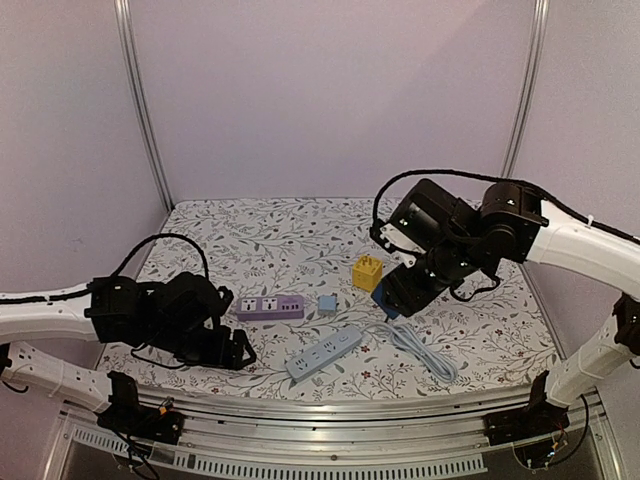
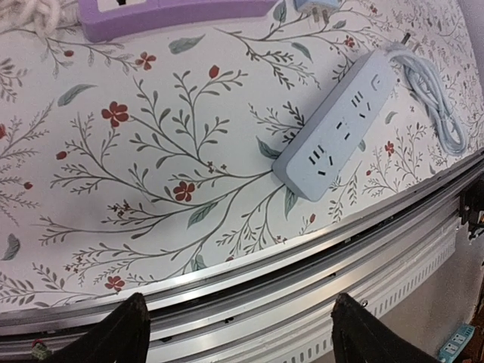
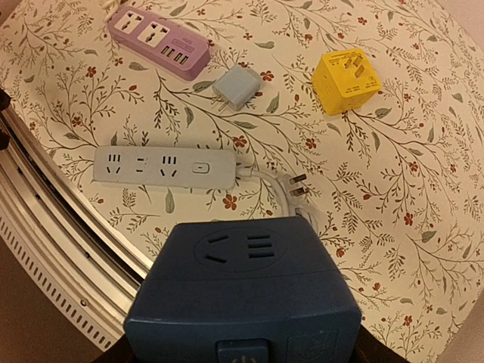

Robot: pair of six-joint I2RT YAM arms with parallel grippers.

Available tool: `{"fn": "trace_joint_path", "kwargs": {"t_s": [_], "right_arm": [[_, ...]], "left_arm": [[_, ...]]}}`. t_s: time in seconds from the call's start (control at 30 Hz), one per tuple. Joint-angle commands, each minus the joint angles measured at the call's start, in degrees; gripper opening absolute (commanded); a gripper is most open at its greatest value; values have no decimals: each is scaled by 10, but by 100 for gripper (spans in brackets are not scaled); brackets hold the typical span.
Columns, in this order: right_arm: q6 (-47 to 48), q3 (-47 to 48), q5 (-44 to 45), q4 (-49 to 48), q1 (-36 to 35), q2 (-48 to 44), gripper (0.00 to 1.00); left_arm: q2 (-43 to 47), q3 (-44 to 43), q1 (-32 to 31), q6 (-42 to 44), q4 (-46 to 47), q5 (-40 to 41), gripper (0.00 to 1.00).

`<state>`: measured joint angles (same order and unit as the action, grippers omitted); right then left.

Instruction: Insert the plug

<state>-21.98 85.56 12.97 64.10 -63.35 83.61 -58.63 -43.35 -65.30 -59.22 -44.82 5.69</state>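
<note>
My right gripper (image 1: 395, 300) is shut on a dark blue cube adapter (image 3: 246, 299) and holds it above the table, near the white cord. The cube's socket face fills the bottom of the right wrist view. A grey-white power strip (image 1: 323, 352) lies at the front middle, also in the right wrist view (image 3: 162, 167) and the left wrist view (image 2: 340, 125); its plug (image 3: 296, 187) lies beside its end. A purple power strip (image 1: 269, 307), a small light-blue plug adapter (image 1: 327, 304) and a yellow cube adapter (image 1: 367, 272) lie behind. My left gripper (image 2: 238, 329) is open and empty over the table's front edge.
The power strip's white cord (image 1: 425, 350) lies coiled at the front right. The aluminium front rail (image 2: 302, 257) runs under the left gripper. Frame posts (image 1: 145, 110) stand at the back corners against the walls.
</note>
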Motion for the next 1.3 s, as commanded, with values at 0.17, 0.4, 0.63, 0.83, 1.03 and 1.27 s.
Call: {"fn": "trace_joint_path", "kwargs": {"t_s": [0.17, 0.4, 0.63, 0.83, 1.03, 1.27], "right_arm": [[82, 37, -48, -25, -15, 88, 0], [74, 84, -70, -11, -15, 170, 0], [3, 132, -113, 20, -14, 243, 0], [-39, 117, -160, -8, -15, 249, 0], [-50, 149, -169, 16, -15, 281, 0], [-58, 177, -165, 15, -14, 313, 0]], "left_arm": [[-50, -11, -2, -10, 17, 9, 80], [-73, -20, -2, -38, 18, 3, 79], [-71, -30, 2, -76, -12, 11, 79], [-73, -48, 9, -99, -46, 0, 80], [-77, -64, 12, -110, -66, -22, 82], [-70, -67, 12, -119, -80, -24, 82]]}}
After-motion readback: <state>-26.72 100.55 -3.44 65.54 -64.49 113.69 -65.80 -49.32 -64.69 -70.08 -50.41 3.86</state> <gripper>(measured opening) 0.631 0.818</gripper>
